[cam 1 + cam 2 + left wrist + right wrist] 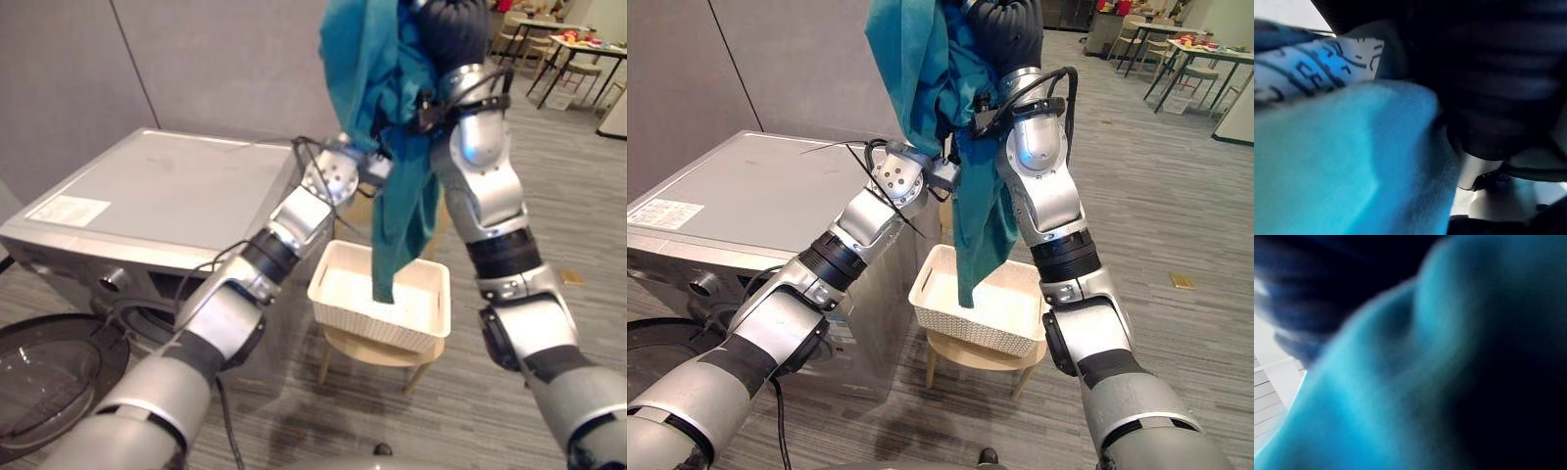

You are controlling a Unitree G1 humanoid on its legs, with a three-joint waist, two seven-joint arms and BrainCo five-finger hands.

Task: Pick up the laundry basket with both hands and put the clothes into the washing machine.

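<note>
A teal garment (367,59) hangs high in the air, its lower end dangling above the white laundry basket (384,331). The basket stands on a low wooden chair (377,352) beside the washing machine (176,196). My right hand (1007,29) is raised at the top of the garment, its dark ribbed cover showing against the cloth. My left hand (942,174) reaches into the garment's middle from the left and is partly buried in the folds. Teal cloth (1342,161) with a printed label lies close against the left wrist camera.
The washer's round door (49,377) hangs open at the lower left, in front of the machine. A grey partition wall (216,59) stands behind it. Tables and chairs (578,49) stand far off at the upper right, across grey carpet.
</note>
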